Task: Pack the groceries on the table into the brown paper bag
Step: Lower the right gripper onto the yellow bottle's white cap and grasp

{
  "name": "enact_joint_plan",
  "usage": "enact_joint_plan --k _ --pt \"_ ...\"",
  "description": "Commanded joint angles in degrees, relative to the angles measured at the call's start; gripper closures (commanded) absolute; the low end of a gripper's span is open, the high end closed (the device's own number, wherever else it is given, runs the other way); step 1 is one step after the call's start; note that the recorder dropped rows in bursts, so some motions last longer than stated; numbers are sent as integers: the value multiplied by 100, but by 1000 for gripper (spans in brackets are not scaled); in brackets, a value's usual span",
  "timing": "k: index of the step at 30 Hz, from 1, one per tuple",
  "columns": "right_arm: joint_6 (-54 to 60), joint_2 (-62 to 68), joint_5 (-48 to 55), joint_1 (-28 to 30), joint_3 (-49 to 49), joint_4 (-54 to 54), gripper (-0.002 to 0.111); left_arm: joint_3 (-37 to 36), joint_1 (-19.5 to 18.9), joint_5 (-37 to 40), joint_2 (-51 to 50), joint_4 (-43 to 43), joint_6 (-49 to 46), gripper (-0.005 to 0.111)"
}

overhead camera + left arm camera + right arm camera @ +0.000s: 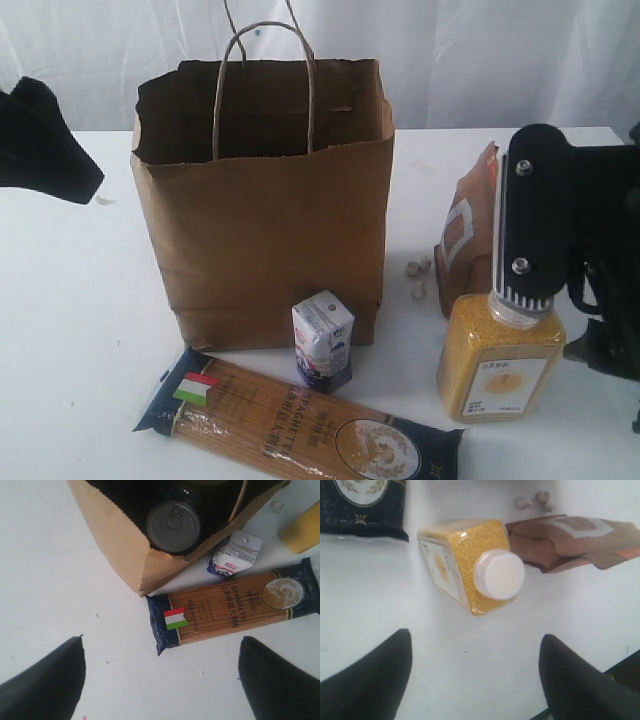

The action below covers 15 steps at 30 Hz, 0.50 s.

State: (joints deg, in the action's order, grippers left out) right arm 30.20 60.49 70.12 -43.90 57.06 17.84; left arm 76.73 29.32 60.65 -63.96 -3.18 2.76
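Note:
The brown paper bag [265, 210] stands upright at mid-table; the left wrist view looks down into the bag [117, 550] and shows the silver tin can [173, 526] inside. In front lie the spaghetti packet [300, 420] and the upright small white-purple carton [323, 338]. The yellow-grain bottle [498, 368] with white cap [499, 573] stands right of them, the brown pouch [470, 235] behind it. My right gripper [475, 672] hovers open above the bottle, empty. My left gripper [162, 677] is open and empty, high at the bag's left. The jar is hidden.
Small pale crumbs [417, 272] lie on the white table [70, 350] between bag and pouch. A white curtain hangs behind the table. The right arm's black body [570, 220] hangs over the table's right edge.

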Motion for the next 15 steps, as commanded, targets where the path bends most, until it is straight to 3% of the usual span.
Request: enact_joint_plan --k 1,15 --pt "396 297 -308 451 -21 -153 42 -22 2 74 68 -118 -29 24" --pt "807 1464 -1039 659 -21 -319 42 -22 2 335 68 -66 -150 24"
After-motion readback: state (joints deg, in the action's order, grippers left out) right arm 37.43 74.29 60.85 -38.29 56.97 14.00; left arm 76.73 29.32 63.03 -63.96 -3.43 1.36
